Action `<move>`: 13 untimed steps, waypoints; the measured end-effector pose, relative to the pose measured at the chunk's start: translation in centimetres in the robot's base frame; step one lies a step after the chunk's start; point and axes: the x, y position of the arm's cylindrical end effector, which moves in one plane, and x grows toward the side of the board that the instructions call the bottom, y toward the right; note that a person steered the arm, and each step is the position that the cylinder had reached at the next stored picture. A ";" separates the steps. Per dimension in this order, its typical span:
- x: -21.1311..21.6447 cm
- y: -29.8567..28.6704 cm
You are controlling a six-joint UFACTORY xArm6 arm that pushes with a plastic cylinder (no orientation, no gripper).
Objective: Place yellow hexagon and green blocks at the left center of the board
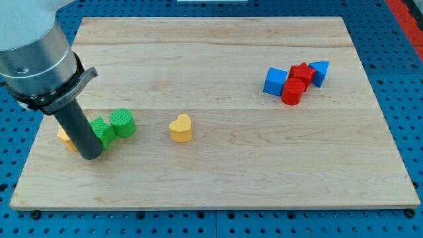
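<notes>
Yellow hexagon [64, 137]: seen at the bench's [218, 178] left centre, mostly hidden behind the rod.
Tip [91, 156]: set touching the green star block [100, 131]; no hand is fitted, so no grip state applies.
Green cylinder [123, 123]: pressed beside the star, judged gathered for the task.
Yellow heart [180, 128]: left apart.
Red and blue cluster [295, 80]: left untouched at the view's right.

board [218, 165]: pale wood, smooth, matt | green cylinder [123, 123]: ribbed, perhaps plastic | rod [78, 129]: dark, matt

A broad silver-grey cylinder with a brushed metal sheen sits above a black collar with a jutting tab. Below it, a straight dark rod ends in my tip [92, 157].
</notes>
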 end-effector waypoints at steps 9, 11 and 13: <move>-7.2 -6.1; 1.6 -2.4; 0.3 4.2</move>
